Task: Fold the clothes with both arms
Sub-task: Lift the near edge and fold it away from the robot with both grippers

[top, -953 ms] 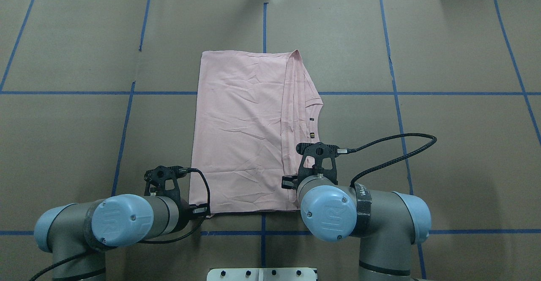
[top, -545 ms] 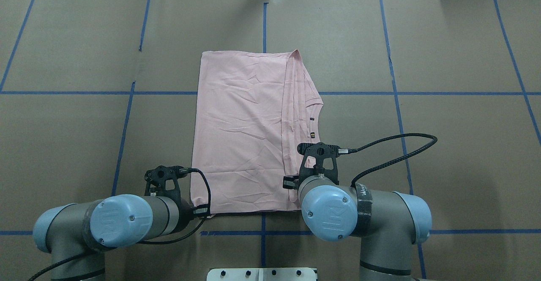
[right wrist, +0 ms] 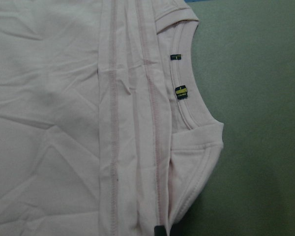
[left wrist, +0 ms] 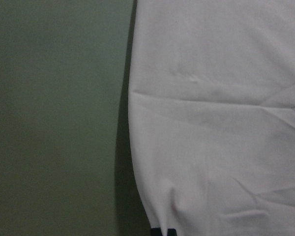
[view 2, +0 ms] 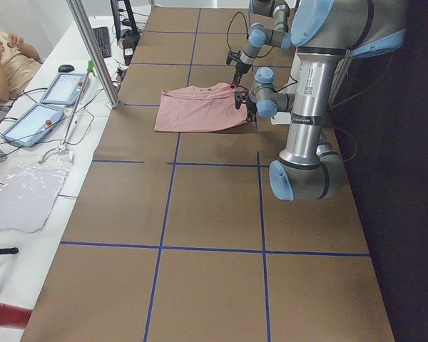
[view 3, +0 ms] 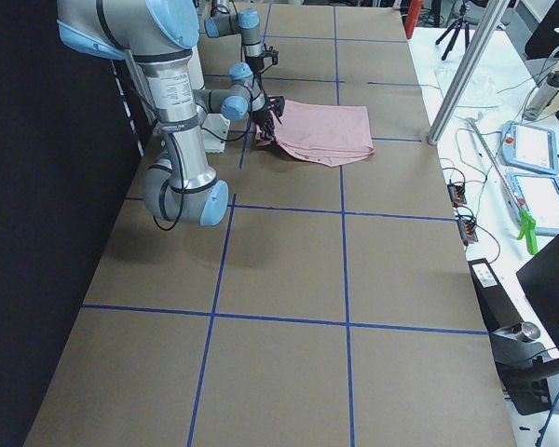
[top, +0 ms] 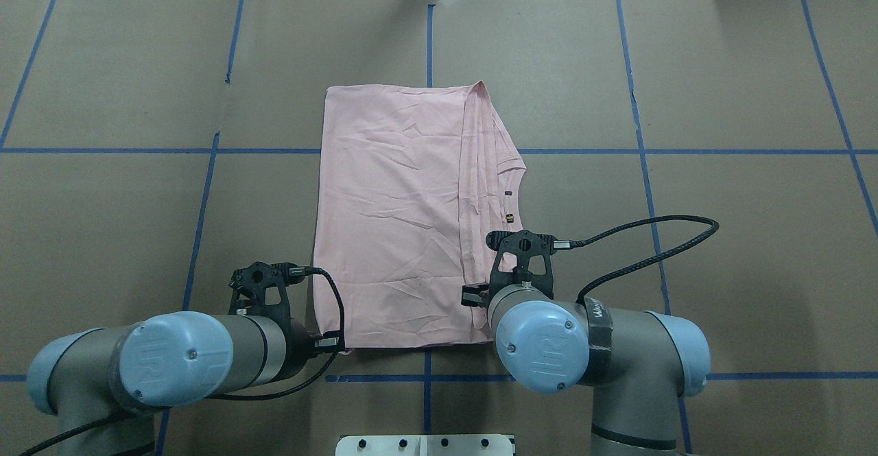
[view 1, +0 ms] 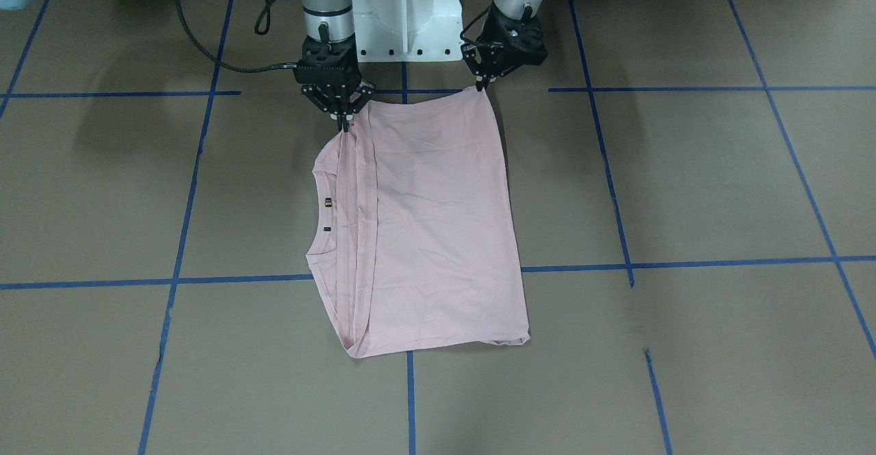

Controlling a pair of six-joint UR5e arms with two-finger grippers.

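Where the right pincer (view 1: pixel 341 124) comes down, its two black fingers are drawn tight together on the corner of the pale pink T-shirt (view 1: pixel 431 236) nearest the robot, right on the stack of stitched folds beside the collar (right wrist: pixel 189 98). The left pincer (view 1: pixel 481 85) is likewise closed, nipping the other near corner, on the plain side of the cloth. Between the two, the near edge of the shirt runs almost straight, just beyond a blue tape line (top: pixel 384 378).

From that edge the shirt lies flat and folded into a long rectangle, reaching away from the robot across the middle of the counter (view 1: pixel 684 188). The collar side faces the robot's right, and two small dark tags (right wrist: pixel 181 92) sit inside the ribbed neckline. Light creases cross the plain panel.

Both grey arms bend low over the near edge, the left arm (top: pixel 178 360) and the right arm (top: pixel 603 353) either side of the white pedestal (view 1: pixel 405 10). Brown paper covers the counter. Off to the far side a person (view 2: pixel 7 64) sits by two tablets (view 2: pixel 46 103).
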